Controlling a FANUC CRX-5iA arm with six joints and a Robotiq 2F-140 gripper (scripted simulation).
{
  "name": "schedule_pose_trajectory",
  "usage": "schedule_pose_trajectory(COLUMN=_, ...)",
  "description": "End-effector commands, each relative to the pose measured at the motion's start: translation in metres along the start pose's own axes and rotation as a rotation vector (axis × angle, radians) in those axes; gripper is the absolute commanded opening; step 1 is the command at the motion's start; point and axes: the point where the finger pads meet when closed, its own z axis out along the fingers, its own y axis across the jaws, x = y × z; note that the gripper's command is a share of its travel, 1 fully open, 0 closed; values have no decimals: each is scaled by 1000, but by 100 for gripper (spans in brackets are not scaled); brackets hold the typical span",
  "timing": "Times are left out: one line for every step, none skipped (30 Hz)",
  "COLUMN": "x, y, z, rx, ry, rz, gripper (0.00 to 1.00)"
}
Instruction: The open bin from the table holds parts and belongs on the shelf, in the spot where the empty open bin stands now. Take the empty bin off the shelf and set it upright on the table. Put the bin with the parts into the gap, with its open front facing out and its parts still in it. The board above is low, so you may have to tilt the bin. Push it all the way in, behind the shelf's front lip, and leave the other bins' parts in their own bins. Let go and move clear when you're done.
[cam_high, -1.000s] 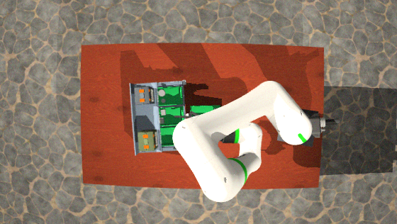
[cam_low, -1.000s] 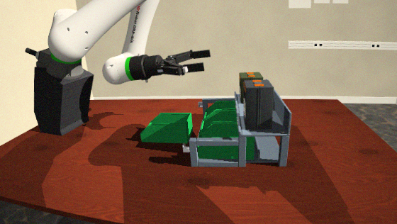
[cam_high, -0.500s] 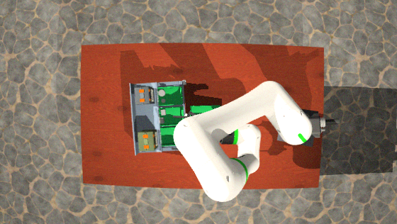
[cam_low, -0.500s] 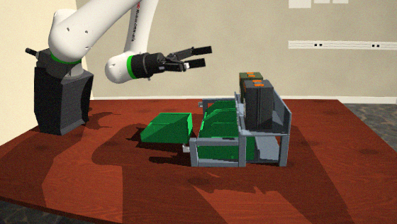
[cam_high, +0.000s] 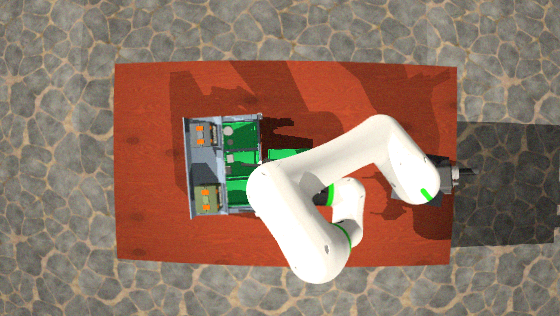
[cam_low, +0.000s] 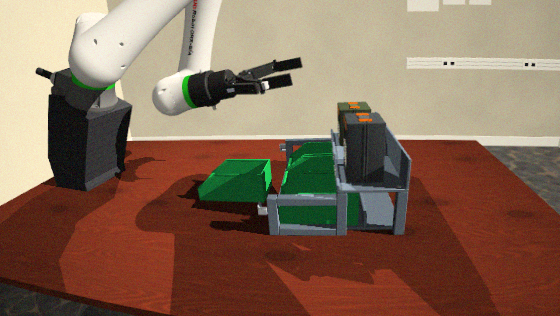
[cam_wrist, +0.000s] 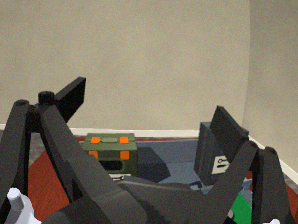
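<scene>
Red-brown table (cam_high: 150, 240) (cam_low: 225, 265) (cam_wrist: 44, 187), open pincer (cam_low: 289, 72) (cam_wrist: 150, 103) above, arm (cam_high: 325, 170) (cam_low: 125, 35) bent.

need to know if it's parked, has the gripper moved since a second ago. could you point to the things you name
yes, up and slightly right in the exterior view, judged against the dark grey case (cam_high: 200, 135) (cam_low: 367, 145) (cam_wrist: 204, 162)
</scene>
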Motion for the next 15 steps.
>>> schedule_pose_trajectory(x=4, y=0, z=2, rx=-4, ry=11, rz=0, gripper=100)
schedule_pose_trajectory(x=6, y=-1, z=3, rx=-6, ry=15, rz=0, gripper=100)
schedule_pose_trajectory(x=7, y=-1, z=4, rx=-8, ry=19, rz=0, gripper=100)
schedule_pose_trajectory(x=7, y=-1, z=4, rx=-8, ry=19, rz=0, gripper=100)
schedule_pose_trajectory(x=7, y=-1, z=4, rx=-8, ry=19, rz=0, gripper=100)
schedule_pose_trajectory(x=9, y=-1, z=5, rx=-11, ry=24, rz=-1, gripper=100)
schedule_pose_trajectory(x=11, y=-1, z=6, rx=-13, ry=28, rz=-1, gripper=100)
schedule_pose_trajectory(x=13, y=-1, z=7, rx=-15, ry=33, rz=-1, gripper=100)
schedule_pose_trajectory(x=15, y=-1, z=8, rx=-17, ry=37, rz=-1, gripper=100)
schedule_pose_trajectory(x=16, y=-2, z=9, rx=-19, ry=42, rz=-1, gripper=100)
schedule_pose_trajectory(x=18, y=-2, z=10, rx=-22, ry=47, rz=-1, gripper=100)
schedule_pose_trajectory(x=20, y=-2, z=11, rx=-24, ry=51, rz=-1, gripper=100)
schedule_pose_trajectory(x=22, y=-2, z=12, rx=-27, ry=56, rz=-2, gripper=100)
schedule_pose_trajectory(x=24, y=-2, z=13, rx=-29, ry=61, rz=-2, gripper=100)
schedule_pose_trajectory(x=26, y=-2, z=14, rx=-32, ry=66, rz=-2, gripper=100)
